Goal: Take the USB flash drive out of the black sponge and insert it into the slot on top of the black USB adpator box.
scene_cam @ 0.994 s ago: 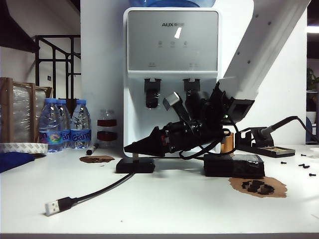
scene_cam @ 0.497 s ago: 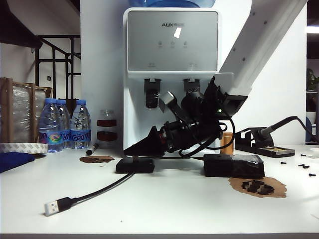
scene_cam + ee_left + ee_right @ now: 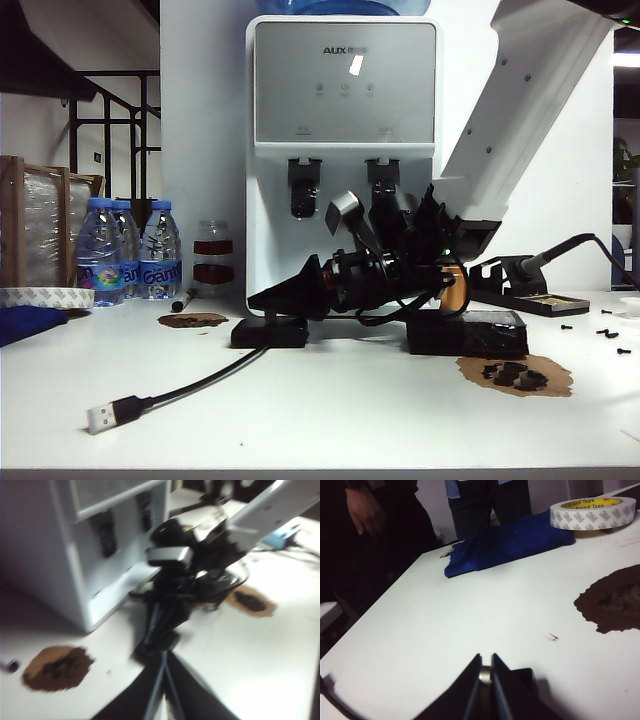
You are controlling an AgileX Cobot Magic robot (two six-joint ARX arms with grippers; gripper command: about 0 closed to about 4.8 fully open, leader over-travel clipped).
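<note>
My right gripper [image 3: 260, 300] reaches in from the right and points left, its tips just above the black USB adaptor box [image 3: 270, 333]. It is shut on the USB flash drive [image 3: 269, 317], a small silvery stick that hangs down onto the box's top. In the right wrist view the drive [image 3: 485, 675] shows between the shut fingers [image 3: 472, 680]. The black sponge [image 3: 468, 333] lies to the right, behind the arm. My left gripper [image 3: 162, 655] shows at the top left in the exterior view. Its dark fingers look shut and point at the box [image 3: 159, 647], blurred.
The box's cable ends in a silver plug [image 3: 103, 416] at the front left. A water dispenser [image 3: 345, 150] stands behind. Bottles [image 3: 130, 250], a tape roll [image 3: 45, 297] and a blue cloth [image 3: 25, 322] are at the left. A brown patch with black bits [image 3: 515, 375] and a soldering stand [image 3: 530, 290] are at the right.
The right arm's links have shifted and its wrist has turned a little. The gripper tips stay over the adaptor box with the drive.
</note>
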